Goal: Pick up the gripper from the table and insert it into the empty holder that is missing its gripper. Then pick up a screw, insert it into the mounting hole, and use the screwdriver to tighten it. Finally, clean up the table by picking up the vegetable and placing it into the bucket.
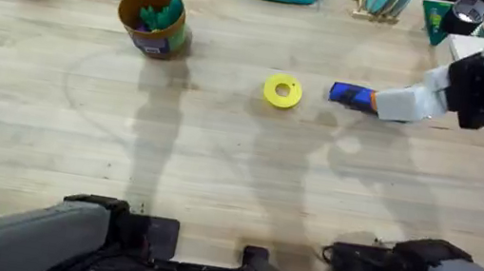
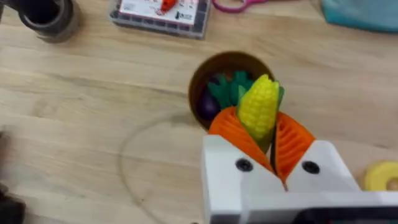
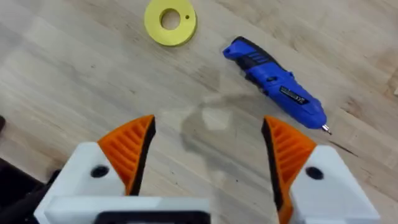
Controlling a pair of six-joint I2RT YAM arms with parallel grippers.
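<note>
The left pincer (image 2: 266, 140) has its orange ribbed pads (image 2: 231, 130) closed on the vegetable (image 2: 257, 107) — a yellow toy corn cob with a green end, held upright between them. In the left wrist view the cob hangs right over the mouth of the bucket (image 2: 202, 78), where green items and a dark purple one lie inside. Beyond the bucket sit a clear parts box (image 2: 160, 14) and a dark tape roll (image 2: 45, 17).

The right pincer (image 3: 205, 152) is spread wide and holds nothing; bare worktop (image 3: 68, 74) shows between its orange pads (image 3: 129, 146). Past its fingertips lies the screwdriver (image 3: 273, 81), blue, flat on the wood, its dark tip pointing away from the yellow ring-shaped disc (image 3: 170, 21) that rests near its butt end.

From overhead, the bucket (image 1: 152, 18) stands at about 10 o'clock on the worktop (image 1: 219, 161); the yellow disc (image 1: 282, 91) sits near the centre, slightly toward 1 o'clock, and the screwdriver (image 1: 352, 95) lies just beyond it toward 3 o'clock, partly covered by a white finger mount (image 1: 406, 102) — the right pincer's, reaching in from the 3 o'clock edge.
</note>
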